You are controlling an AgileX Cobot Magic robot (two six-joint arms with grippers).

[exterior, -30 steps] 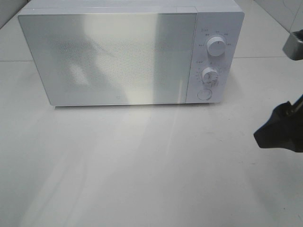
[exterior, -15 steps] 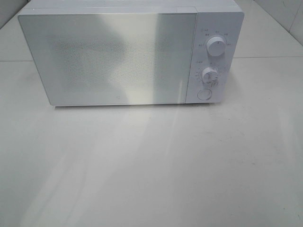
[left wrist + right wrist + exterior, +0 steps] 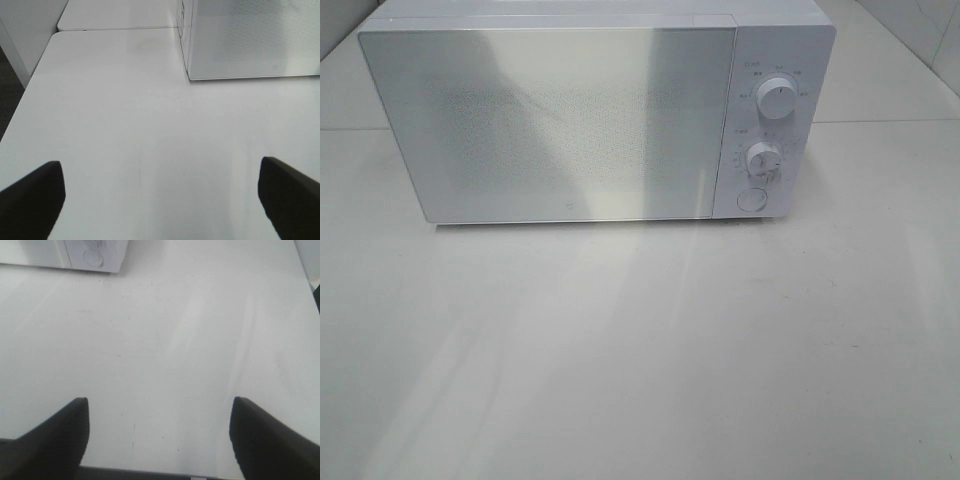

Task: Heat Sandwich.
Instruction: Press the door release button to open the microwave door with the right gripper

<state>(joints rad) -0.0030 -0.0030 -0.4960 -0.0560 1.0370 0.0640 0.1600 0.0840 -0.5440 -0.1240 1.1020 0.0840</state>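
White box microwave (image 3: 560, 120), mirrored door closed, on pale tabletop (image 3: 640, 350). Sandwich in no view (possibly behind door, cannot tell). Left gripper (image 3: 160, 197) fingers apart, empty; right gripper (image 3: 159, 435) likewise. Risk: upper round white dial (image 3: 777, 101) turned with oven empty, since contents unverified.

We record that the left gripper (image 3: 160, 169) and the right gripper (image 3: 159, 402) each show two plain matte-black fingers (image 3: 30, 202), broad wedges with blunt rounded tips, both pairs on the door side of the microwave (image 3: 250, 40).

The microwave (image 3: 590, 120), door shut, blocks the far table (image 3: 640, 350); nearer surface lies free.
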